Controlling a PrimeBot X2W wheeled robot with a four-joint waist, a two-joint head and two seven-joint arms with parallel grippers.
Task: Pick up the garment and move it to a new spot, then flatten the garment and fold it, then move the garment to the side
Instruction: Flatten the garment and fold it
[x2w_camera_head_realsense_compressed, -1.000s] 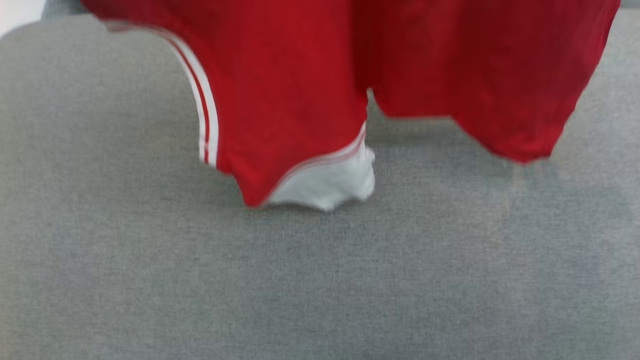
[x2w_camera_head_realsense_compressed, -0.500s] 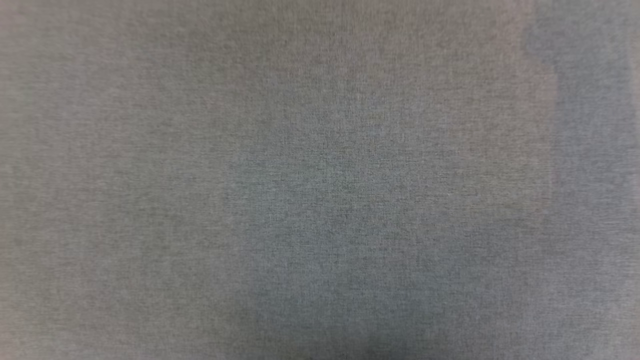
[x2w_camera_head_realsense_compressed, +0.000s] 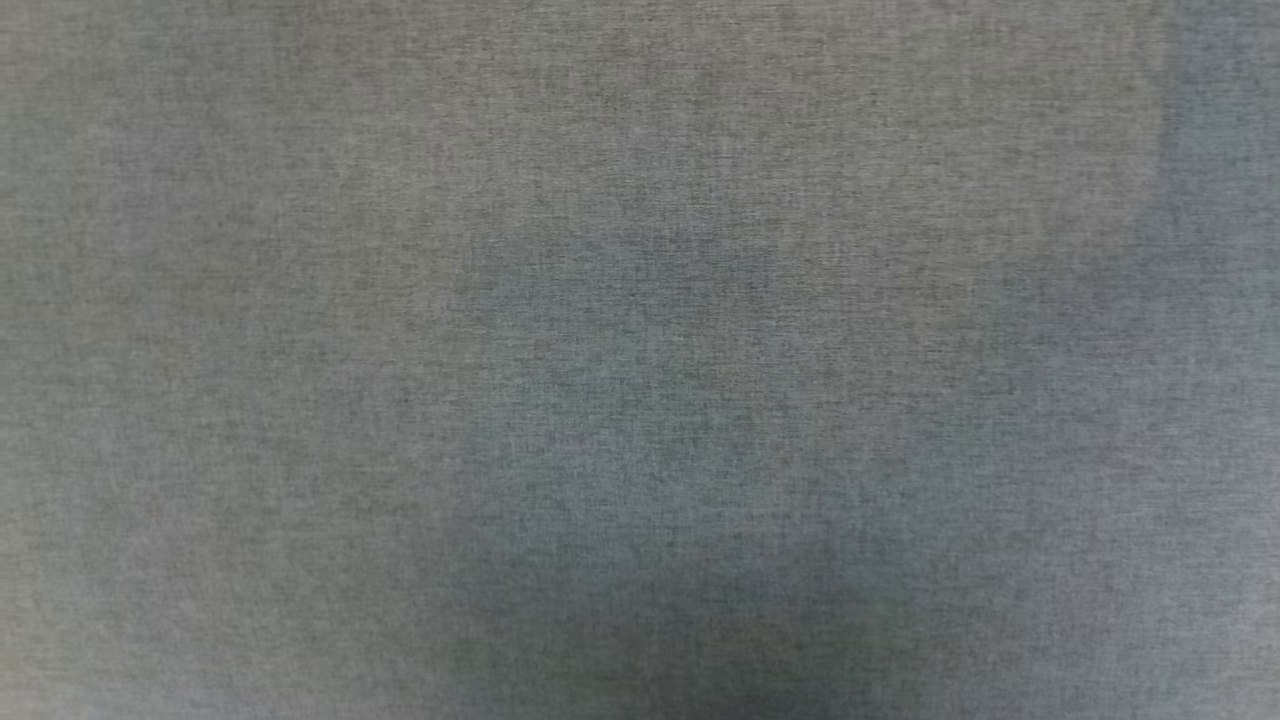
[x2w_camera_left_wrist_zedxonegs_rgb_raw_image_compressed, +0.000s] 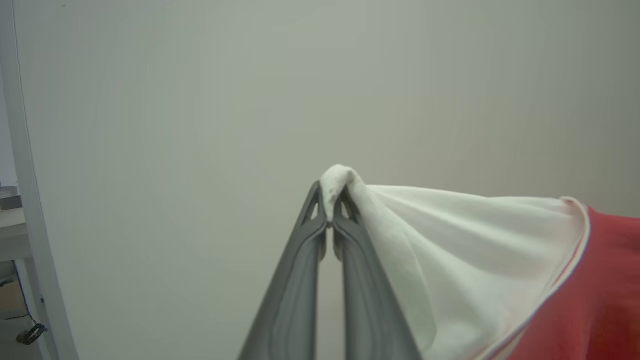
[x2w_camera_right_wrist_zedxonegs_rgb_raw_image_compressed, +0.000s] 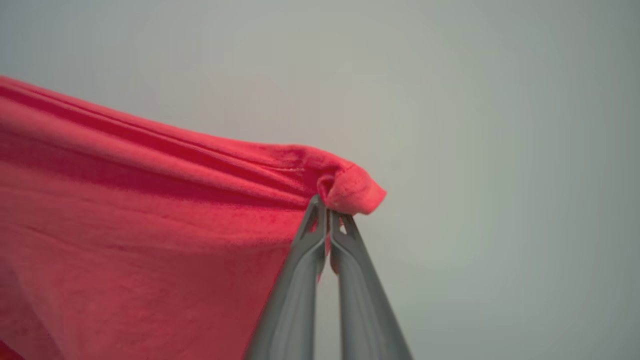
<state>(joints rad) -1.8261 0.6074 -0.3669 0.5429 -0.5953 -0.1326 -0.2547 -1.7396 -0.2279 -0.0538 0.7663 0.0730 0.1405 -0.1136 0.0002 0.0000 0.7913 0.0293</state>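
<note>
The garment is a red shirt with white sleeves, held up in the air between both arms. In the left wrist view my left gripper (x2w_camera_left_wrist_zedxonegs_rgb_raw_image_compressed: 330, 207) is shut on a bunched tip of the white sleeve (x2w_camera_left_wrist_zedxonegs_rgb_raw_image_compressed: 465, 240); the red body (x2w_camera_left_wrist_zedxonegs_rgb_raw_image_compressed: 600, 295) runs off to the right past striped trim. In the right wrist view my right gripper (x2w_camera_right_wrist_zedxonegs_rgb_raw_image_compressed: 327, 212) is shut on a folded red corner of the garment (x2w_camera_right_wrist_zedxonegs_rgb_raw_image_compressed: 150, 215), whose cloth stretches away to the left and hangs down. A pale wall lies behind both grips.
The head view looks down on a grey woven surface (x2w_camera_head_realsense_compressed: 640, 360), darker toward its bottom middle. A pale vertical post (x2w_camera_left_wrist_zedxonegs_rgb_raw_image_compressed: 30, 200) and a bit of shelf with a cable stand at the left edge of the left wrist view.
A second ago the red and white garment hung across the top of the head view over the grey surface. It has gone out of that view since, leaving grey cloth.
</note>
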